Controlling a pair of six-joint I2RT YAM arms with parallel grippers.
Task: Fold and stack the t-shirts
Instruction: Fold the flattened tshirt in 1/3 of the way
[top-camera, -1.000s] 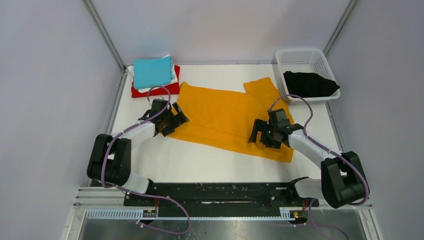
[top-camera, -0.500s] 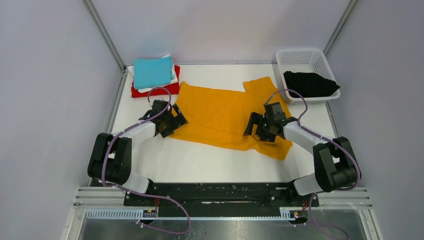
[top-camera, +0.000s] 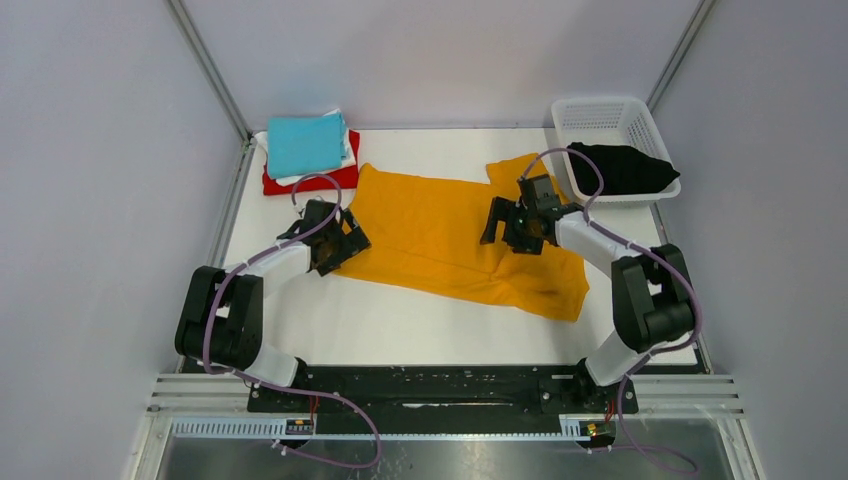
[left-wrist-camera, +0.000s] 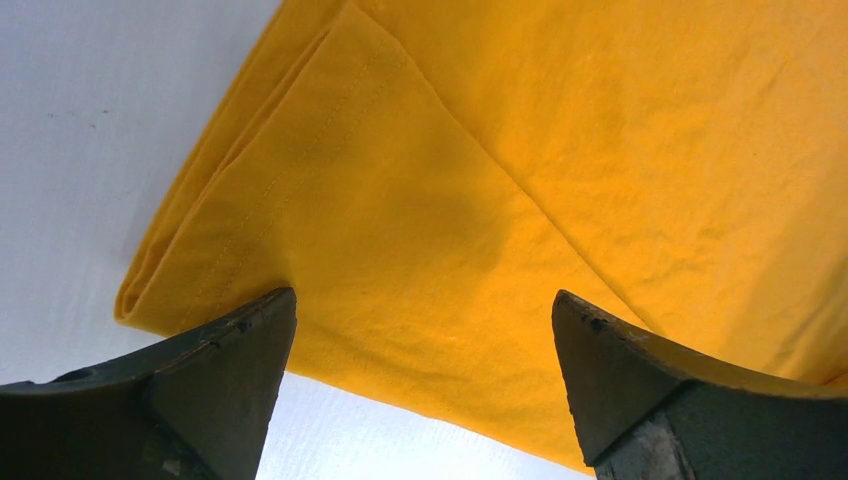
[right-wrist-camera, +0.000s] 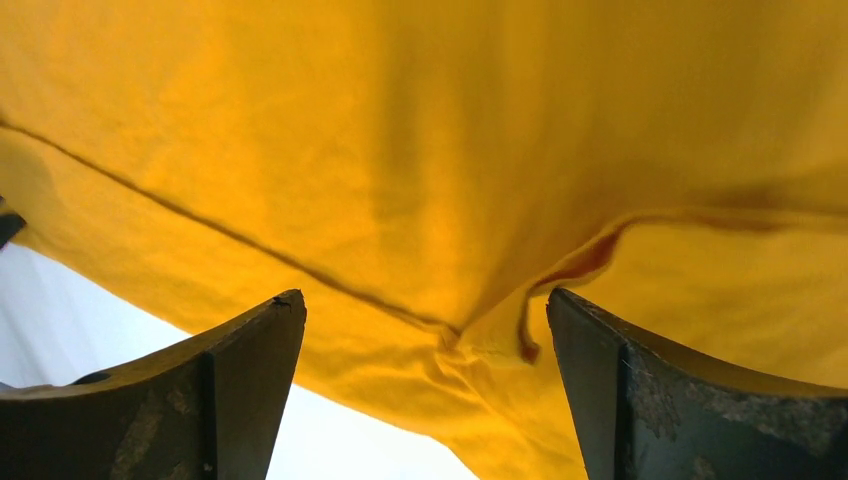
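- Left gripper (top-camera: 335, 240) is seen with jaws wide apart and nothing held. It is poised over the doubled-over left edge of the orange-yellow t-shirt (top-camera: 450, 235), probably so that edge can be pinched.
- Right gripper (top-camera: 512, 222) is likewise spread and empty, and is hung over a raised crease near the shirt's far right side.
- Shirt is laid mid-table (top-camera: 400, 320), wrinkled. Arms are set at opposite sides, judged as setup for a two-handed fold.
- Teal t-shirt (top-camera: 303, 143) is stacked over the red t-shirt (top-camera: 300, 183) at the far left corner, the likely drop spot.
- Black t-shirt (top-camera: 620, 168) is bunched in the basket (top-camera: 600, 112), judged not yet folded.
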